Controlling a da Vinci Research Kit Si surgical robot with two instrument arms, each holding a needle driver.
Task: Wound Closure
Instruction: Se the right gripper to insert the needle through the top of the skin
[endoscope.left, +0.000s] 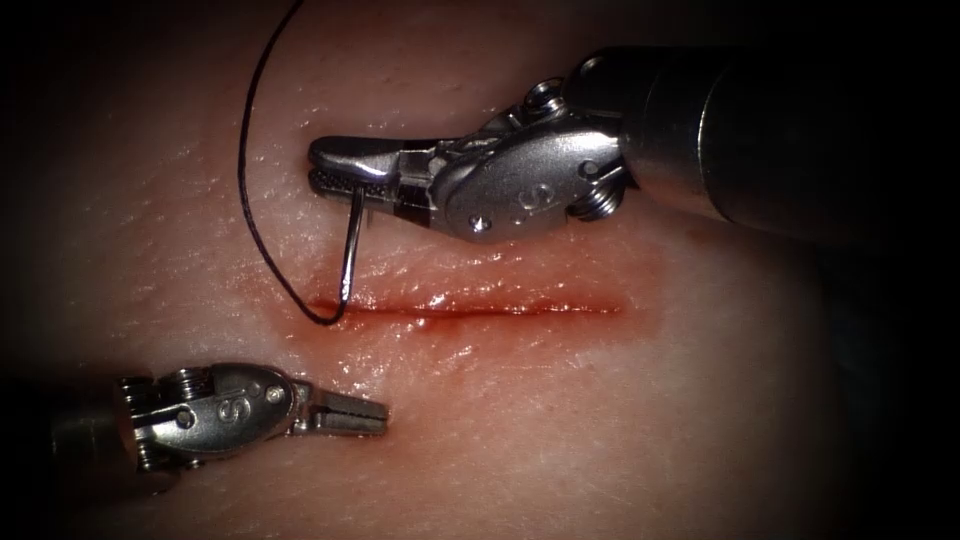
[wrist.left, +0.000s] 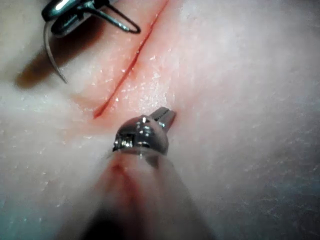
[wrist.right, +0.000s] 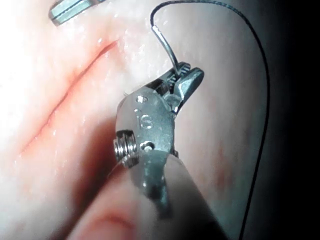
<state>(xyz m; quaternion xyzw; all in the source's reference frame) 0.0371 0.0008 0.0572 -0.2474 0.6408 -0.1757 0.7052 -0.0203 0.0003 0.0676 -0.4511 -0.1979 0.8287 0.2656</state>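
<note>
Two pincers | R pincer (endoscope.left: 335, 172) clamps needle (endoscope.left: 349, 255) nr mid-curve | L pincer (endoscope.left: 375, 411) closed, empty

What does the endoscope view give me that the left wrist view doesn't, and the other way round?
Endoscope: the thread's long loop, running from the needle's tail by the cut's left end up across the tissue. Left wrist: the needle's tip, hanging free and clear of the tissue. Both: the right tool gripping the needle around mid-curve, and the left tool shut, holding nothing.
</note>
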